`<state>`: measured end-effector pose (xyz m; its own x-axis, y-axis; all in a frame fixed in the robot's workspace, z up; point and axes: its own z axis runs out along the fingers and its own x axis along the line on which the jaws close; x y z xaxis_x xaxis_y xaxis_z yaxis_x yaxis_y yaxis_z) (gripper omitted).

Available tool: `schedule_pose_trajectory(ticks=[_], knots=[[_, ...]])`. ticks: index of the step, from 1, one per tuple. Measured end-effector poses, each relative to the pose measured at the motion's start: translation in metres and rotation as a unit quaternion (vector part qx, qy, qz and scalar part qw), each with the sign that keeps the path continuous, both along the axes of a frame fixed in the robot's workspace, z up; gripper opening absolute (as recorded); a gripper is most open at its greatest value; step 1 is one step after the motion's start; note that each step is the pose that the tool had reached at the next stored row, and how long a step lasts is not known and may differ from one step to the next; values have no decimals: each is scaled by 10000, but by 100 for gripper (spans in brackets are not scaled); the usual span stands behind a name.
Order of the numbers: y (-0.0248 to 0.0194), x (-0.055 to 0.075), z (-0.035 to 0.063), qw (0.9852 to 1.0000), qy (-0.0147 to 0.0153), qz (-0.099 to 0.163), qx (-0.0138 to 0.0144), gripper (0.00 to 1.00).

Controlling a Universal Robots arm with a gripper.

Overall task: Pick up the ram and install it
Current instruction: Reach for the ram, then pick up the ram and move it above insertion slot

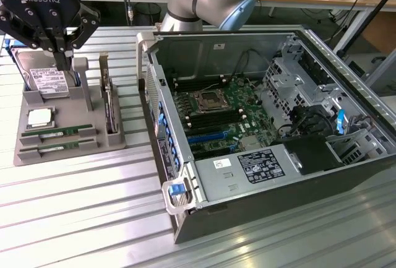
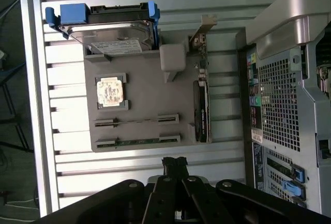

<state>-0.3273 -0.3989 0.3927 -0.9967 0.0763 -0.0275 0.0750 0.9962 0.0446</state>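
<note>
A robot's black gripper (image 1: 60, 54) hangs over the far left of a ribbed metal surface (image 1: 74, 218), its fingers pressed together and holding nothing. It is above the ram sticks, in front of a silver hard drive (image 1: 49, 82) standing at the far end of a grey holder (image 1: 80, 114). The ram (image 1: 57, 133), a thin green stick, lies in a slot near the holder's near edge, just beyond a second stick (image 1: 54, 150) of the same kind. A processor chip (image 1: 38, 117) sits just behind them and an expansion card (image 1: 110, 107) stands on edge at the holder's right. To the exterior view's right lies an open computer case (image 1: 278, 200), with its motherboard (image 1: 241, 104) and dark memory slots (image 1: 185, 106) exposed.

Likely risks: the two sticks lie close together, so fingers lowered slightly off line could catch the neighbour or tip the ram in its slot. The stick is thin, so a skewed grip could twist it. In the case, a tilted or reversed stick would probably jam against the slot.

Hard to make out: the upper part of the gripper is cut off by the frame. From the wrist view, the ram (image 2: 137, 121) is seen almost edge on. The sticks' labels cannot be read. Whether the slot latches stand open cannot be told.
</note>
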Motion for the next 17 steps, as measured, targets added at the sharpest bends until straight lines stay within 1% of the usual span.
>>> schedule_pose_trajectory(ticks=[5,8,9,11,13,15,17], knots=[[0,0,0,10000,0,31,0,11],[0,0,0,9997,0,263,0,11],[0,0,0,9991,0,415,0,11],[0,0,0,9981,0,616,0,11],[0,0,0,9974,0,714,0,11],[0,0,0,9962,0,868,0,11],[0,0,0,9936,0,1129,0,11]])
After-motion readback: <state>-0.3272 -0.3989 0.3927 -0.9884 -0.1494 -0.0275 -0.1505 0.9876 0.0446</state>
